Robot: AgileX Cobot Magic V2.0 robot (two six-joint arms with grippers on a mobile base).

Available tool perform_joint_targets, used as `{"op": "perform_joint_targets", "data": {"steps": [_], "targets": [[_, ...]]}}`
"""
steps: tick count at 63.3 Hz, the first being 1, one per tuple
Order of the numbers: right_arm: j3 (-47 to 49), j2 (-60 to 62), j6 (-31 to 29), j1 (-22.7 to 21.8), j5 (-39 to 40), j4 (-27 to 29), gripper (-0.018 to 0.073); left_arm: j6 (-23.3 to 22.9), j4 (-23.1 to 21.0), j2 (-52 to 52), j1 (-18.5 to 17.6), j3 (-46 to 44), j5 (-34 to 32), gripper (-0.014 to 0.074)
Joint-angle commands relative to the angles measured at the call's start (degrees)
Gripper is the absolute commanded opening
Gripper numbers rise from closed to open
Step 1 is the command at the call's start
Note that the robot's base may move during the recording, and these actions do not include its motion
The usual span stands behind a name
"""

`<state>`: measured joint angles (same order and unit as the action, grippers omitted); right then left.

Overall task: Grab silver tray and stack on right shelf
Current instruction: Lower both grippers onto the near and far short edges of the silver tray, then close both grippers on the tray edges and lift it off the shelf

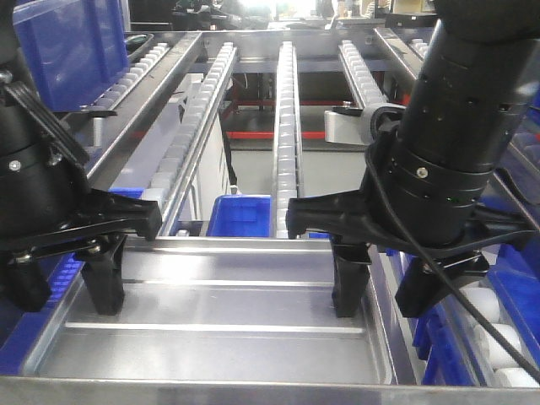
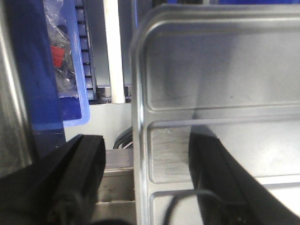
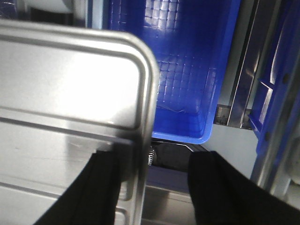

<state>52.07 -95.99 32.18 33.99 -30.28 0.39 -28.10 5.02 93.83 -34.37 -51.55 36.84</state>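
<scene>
Front view: one silver tray (image 1: 219, 329) lies at the front edge of the shelf (image 1: 287, 126), just behind the front bar, long axis left to right. The left gripper (image 1: 66, 295) straddles its left rim and the right gripper (image 1: 386, 297) its right rim; both are equally near.

Left wrist view: jaws spread, tray (image 2: 211, 70) rim between them, apparently untouched.

Right wrist view: jaws spread astride the tray (image 3: 70, 93) rim; whether the inner finger touches it cannot be told.

Count: one tray, two grippers.

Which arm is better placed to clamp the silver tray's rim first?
Right, marginally. Both open grippers straddle the side rims of the silver tray, but the inner finger of the right gripper looks to lie against the rim, while the left gripper shows a gap either side.
</scene>
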Motion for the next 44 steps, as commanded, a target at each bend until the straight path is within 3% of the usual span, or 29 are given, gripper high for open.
{"op": "perform_joint_targets", "data": {"steps": [1, 7, 16, 19, 28, 44], "targets": [[1.15, 1.31, -0.05, -0.06, 1.83, -0.7, 0.0433, -0.65, 0.21, -1.04, 0.12, -1.13, -1.46, 0.0276], [1.15, 1.31, -0.05, -0.06, 1.78, -0.7, 0.0319, -0.65, 0.63, -1.04, 0.12, -1.13, -1.46, 0.019], [1.15, 1.31, -0.09, -0.06, 0.92, -0.7, 0.0038, -0.65, 2.32, -1.04, 0.12, -1.13, -1.46, -0.0037], [1.15, 1.31, -0.09, -0.06, 0.64, -0.7, 0.0062, -0.65, 2.7, -1.04, 0.12, -1.13, -1.46, -0.0113], [1.15, 1.31, -0.09, -0.06, 0.13, -1.42, 0.0057, -5.36, 5.76, -1.04, 0.12, -1.13, -1.27, -0.0093], [1.22, 4.18, -0.09, -0.06, -2.21, -2.35, 0.0057, -5.85, 6.47, -2.79, -0.67, -3.81, 2.91, -0.0093]]}}
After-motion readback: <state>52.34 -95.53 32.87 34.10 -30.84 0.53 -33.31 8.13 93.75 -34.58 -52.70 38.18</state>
